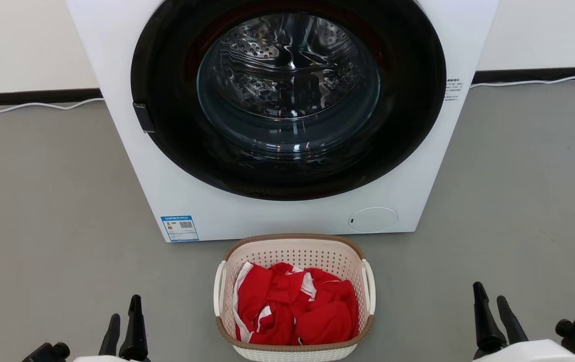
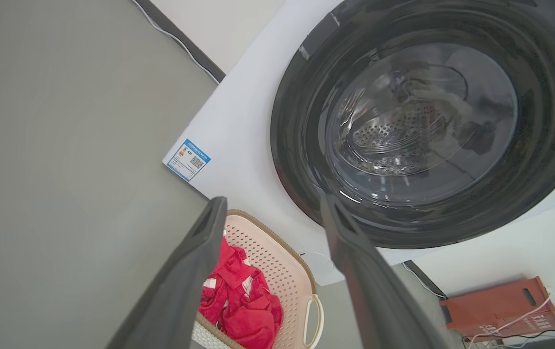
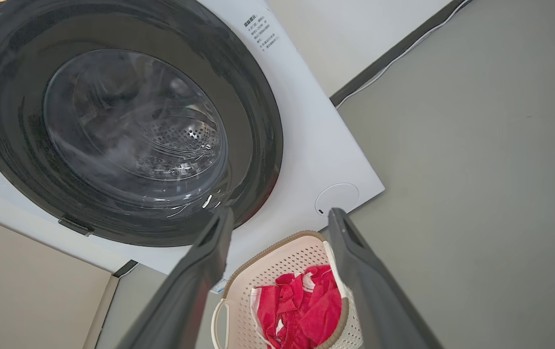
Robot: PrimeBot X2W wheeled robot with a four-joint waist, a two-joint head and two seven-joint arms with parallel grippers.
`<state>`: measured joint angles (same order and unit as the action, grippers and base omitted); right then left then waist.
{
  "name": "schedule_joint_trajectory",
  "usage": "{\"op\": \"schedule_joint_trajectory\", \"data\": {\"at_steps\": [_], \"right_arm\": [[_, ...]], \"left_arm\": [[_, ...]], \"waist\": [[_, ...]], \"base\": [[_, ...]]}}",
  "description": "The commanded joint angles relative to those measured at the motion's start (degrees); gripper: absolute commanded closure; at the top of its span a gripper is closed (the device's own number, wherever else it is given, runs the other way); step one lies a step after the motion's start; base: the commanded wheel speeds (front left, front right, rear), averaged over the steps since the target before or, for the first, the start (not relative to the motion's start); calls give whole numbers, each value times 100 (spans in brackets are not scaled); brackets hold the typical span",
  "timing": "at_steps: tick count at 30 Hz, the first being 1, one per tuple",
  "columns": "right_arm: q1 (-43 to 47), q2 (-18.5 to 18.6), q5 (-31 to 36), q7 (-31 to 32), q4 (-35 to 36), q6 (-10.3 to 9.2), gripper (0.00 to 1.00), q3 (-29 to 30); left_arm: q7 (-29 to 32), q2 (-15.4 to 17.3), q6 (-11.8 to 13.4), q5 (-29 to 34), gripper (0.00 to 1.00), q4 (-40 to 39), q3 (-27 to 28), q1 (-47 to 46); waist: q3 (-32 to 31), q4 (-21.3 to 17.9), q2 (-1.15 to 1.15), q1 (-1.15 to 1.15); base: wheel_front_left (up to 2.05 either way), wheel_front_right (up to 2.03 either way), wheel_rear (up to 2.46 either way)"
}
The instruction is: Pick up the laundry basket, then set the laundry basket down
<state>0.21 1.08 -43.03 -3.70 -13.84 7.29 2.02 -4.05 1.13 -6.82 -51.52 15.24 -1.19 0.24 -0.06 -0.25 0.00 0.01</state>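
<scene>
Head view shows the laundry basket [image 1: 297, 255] standing on the grey floor [image 1: 41, 201] just in front of the washing machine [image 1: 131, 166], centred between the two arms and holding a crumpled red garment [image 1: 292, 306]. The left gripper [image 1: 125, 307] sits low at the left and the right gripper [image 1: 489, 291] low at the right. Each is well apart from the basket's white side handles [image 1: 369, 286], with its fingers spread wide and nothing between them. Both wrist views look past parted fingers toward the basket. By my reading, nothing of the task is done: the basket is not yet gripped or lifted. The whole job is left: bring the grippers in to the handles or rim, close on them, raise the basket, then set it down.
</scene>
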Motion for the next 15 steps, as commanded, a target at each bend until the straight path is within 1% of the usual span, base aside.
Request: {"op": "schedule_joint_trajectory", "data": {"at_steps": [1, 15], "right_arm": [[-110, 97, 214, -102, 189, 11, 0, -95], [-51, 116, 1366, -337, 235, 13, 0, -262]], "left_arm": [[-67, 87, -34, 193, 0, -179, 71, -81], [-302, 124, -41, 1441, 0, -356, -28, 15]], "waist": [[-2, -3, 0, -1], [-63, -22, 0, -1]], "base": [[0, 0, 0], [0, 0, 0]]}}
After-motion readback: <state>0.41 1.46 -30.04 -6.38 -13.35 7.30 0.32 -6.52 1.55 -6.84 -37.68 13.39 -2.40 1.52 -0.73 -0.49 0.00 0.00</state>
